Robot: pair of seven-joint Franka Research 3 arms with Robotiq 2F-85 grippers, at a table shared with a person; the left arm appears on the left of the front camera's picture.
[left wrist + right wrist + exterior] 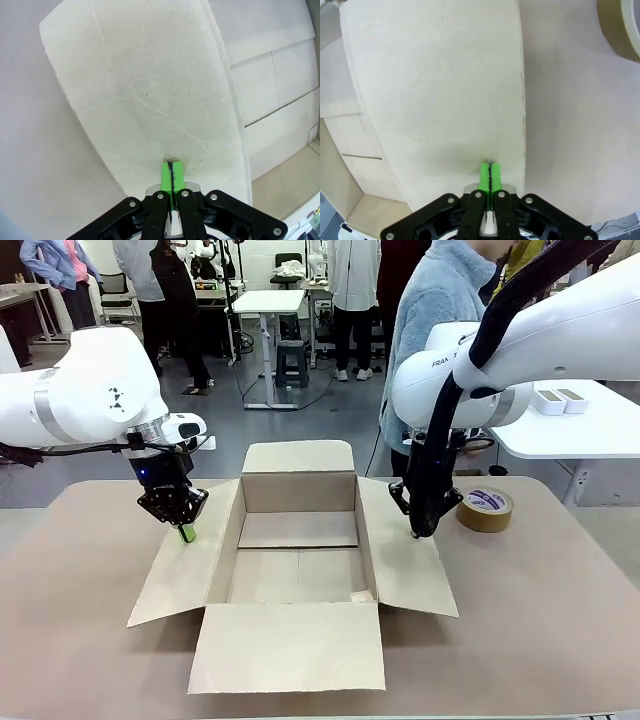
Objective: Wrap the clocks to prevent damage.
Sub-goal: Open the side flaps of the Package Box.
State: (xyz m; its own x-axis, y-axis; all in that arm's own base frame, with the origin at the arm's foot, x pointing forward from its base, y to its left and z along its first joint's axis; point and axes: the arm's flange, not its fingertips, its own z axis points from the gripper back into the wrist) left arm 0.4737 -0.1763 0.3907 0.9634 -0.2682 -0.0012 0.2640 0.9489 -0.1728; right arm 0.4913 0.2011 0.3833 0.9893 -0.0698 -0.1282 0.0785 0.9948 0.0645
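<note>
Fingers [166, 175] of the left hand [187, 530] are pressed together, green pad against green pad with only a thin dark seam between them, and nothing is pinched; their tips rest on the left flap [185, 575] of an open cardboard box [300, 492], near the flap's outer edge. The right hand [415, 532] is closed the same way, also holding nothing, and its tips touch the right flap [412, 575] close to that flap's far outer edge. From each wrist the pale flap runs up and away from the fingertips, with the smooth table beside it. The box sits in the middle of the light brown table [540, 630] with all four flaps folded outward and its inside showing bare cardboard. A roll of brown tape [485, 508] lies flat on the table just to the right of the right hand, apart from the box. Beyond the far edge a person [430, 330] in a light blue fleece stands behind the right arm; farther back are a grey floor [300, 425], a white table [580, 430] at the right, and other people standing. The left arm comes in low from the left, its wrist bent so the hand points steeply down. The right arm reaches in from the upper right, and its hand points down with a slight lean.
</note>
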